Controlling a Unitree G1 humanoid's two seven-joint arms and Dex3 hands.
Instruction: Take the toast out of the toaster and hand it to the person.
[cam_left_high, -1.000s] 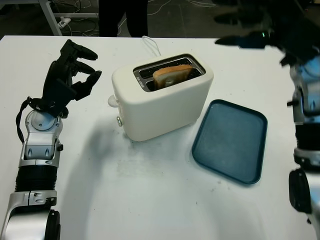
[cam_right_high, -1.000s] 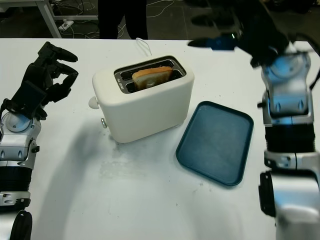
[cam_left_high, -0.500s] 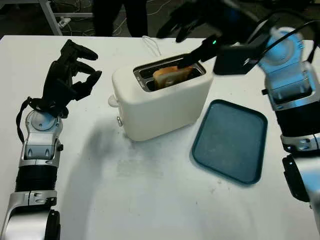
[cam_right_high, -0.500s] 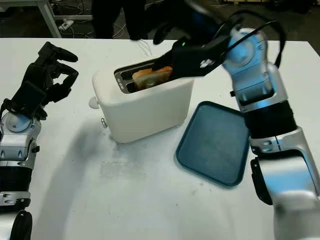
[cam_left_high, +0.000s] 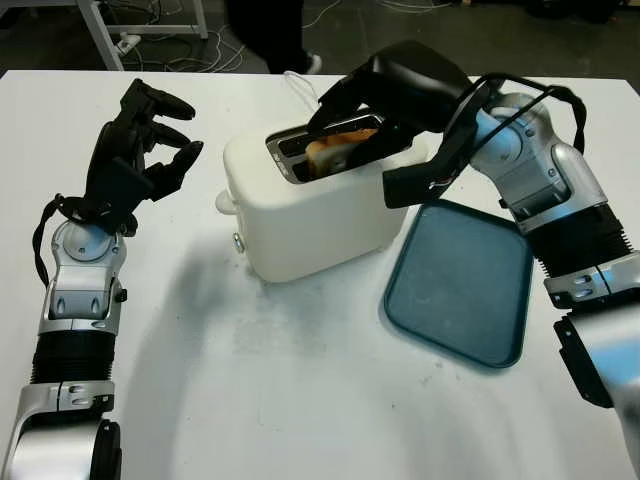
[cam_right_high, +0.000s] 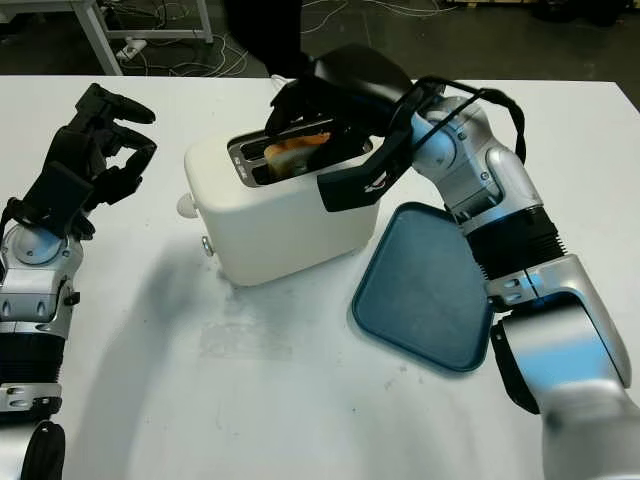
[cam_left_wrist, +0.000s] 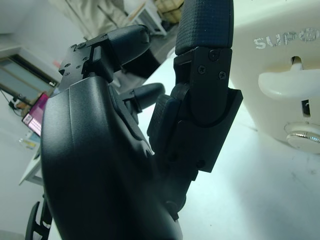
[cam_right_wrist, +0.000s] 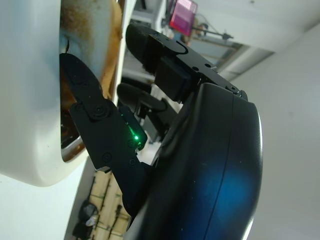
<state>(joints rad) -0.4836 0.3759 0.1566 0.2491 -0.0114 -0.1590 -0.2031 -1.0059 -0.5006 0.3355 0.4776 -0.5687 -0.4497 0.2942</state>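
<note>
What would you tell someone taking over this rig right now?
Right hand: over the toaster, fingers reaching around the toast; grip unconfirmed.
Left hand: raised left of the toaster, fingers curled, holding nothing.
Toast sits in the slot. Blue tray lies right of the toaster.
Done: reach to the toast.
Left: grasp, lift out, hand to the person beyond the table.

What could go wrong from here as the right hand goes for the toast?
The right hand is over the toaster, one of its fingers in the slot beside the toast; a squeeze might crumble the slice. Lifting at an angle could drag the toaster toward the tray. The left hand is off to the side, not steadying it.
</note>
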